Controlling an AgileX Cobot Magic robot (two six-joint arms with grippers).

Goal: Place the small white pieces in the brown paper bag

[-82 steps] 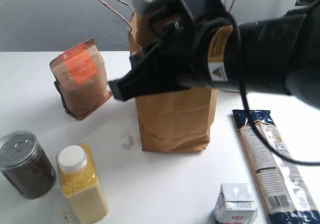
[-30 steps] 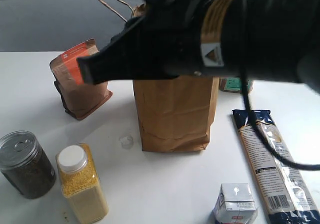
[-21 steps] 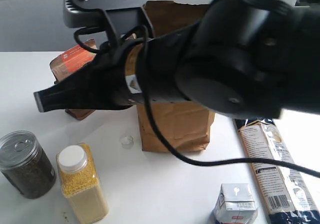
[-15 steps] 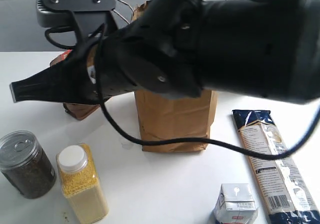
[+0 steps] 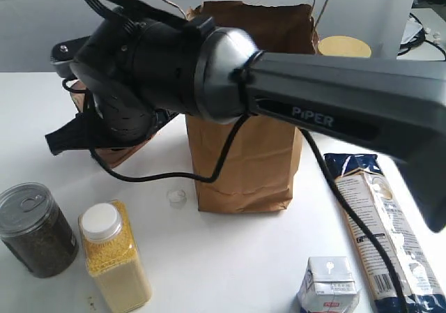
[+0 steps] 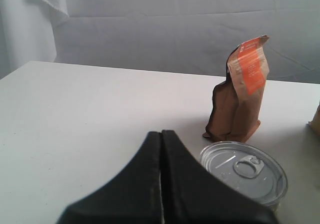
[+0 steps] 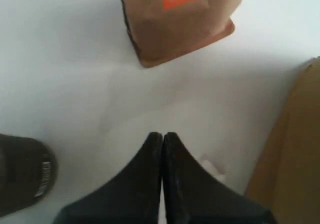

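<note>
A: Where's your target?
B: One small white piece (image 5: 177, 197) lies on the table (image 5: 230, 264), just left of the brown paper bag (image 5: 244, 153) near its base and not touching it. The bag stands upright mid-table, mouth open.

A: Jaws?
B: Your right gripper (image 7: 162, 139) has its jaws pressed together and holds nothing. It hangs over bare table between the pouch (image 7: 175, 19) and the bag. Your left gripper (image 6: 161, 136) is the same, pressed together and empty, near the can (image 6: 245, 169).

A: What can go wrong?
B: If you go down with the jaws together, you'll likely flick the piece away. It's tiny and see-through, so it's easy to miss. Your right arm crosses close in front of the bag and pouch, and a wide swing could tip either.

A: Counts?
B: I find only one white piece. There's one bag, one pouch, one can, one bottle (image 5: 115, 257), one carton (image 5: 329, 285) and one long packet (image 5: 380, 236).
</note>
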